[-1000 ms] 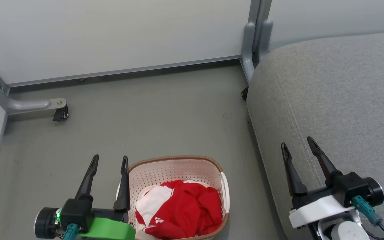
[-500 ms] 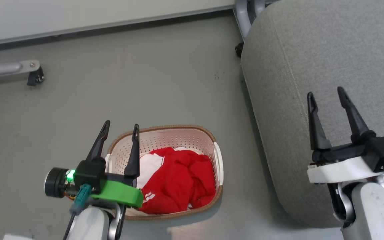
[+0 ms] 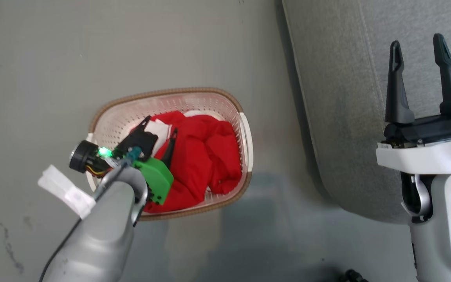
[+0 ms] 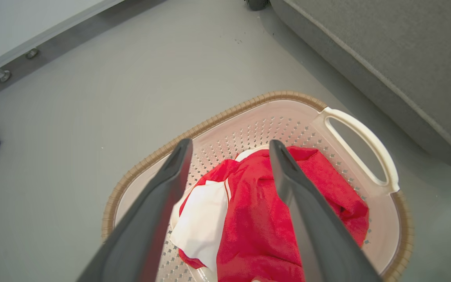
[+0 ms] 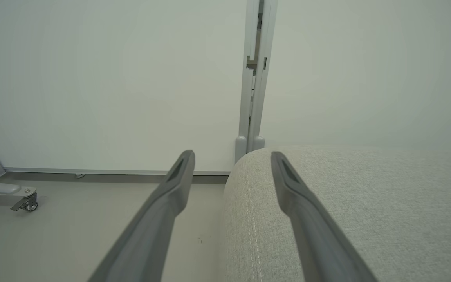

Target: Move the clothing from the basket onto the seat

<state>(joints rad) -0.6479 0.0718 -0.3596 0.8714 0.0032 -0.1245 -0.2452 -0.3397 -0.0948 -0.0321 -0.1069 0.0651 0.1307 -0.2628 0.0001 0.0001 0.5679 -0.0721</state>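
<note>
Swung in over the basket [image 3: 163,93] from its left, left tool [image 3: 160,125], fingers apart, hangs above the clothing [image 3: 206,156], perhaps touching; right tool [image 3: 416,39], apart, over the seat [image 3: 339,98].

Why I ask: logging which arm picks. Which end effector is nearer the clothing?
Left. The left end effector is open over the clothing in the basket; the right end effector hangs over the seat.

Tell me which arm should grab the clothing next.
Left. The left gripper is open right over the clothing in the basket; the right gripper is over the seat, away from it.
</note>
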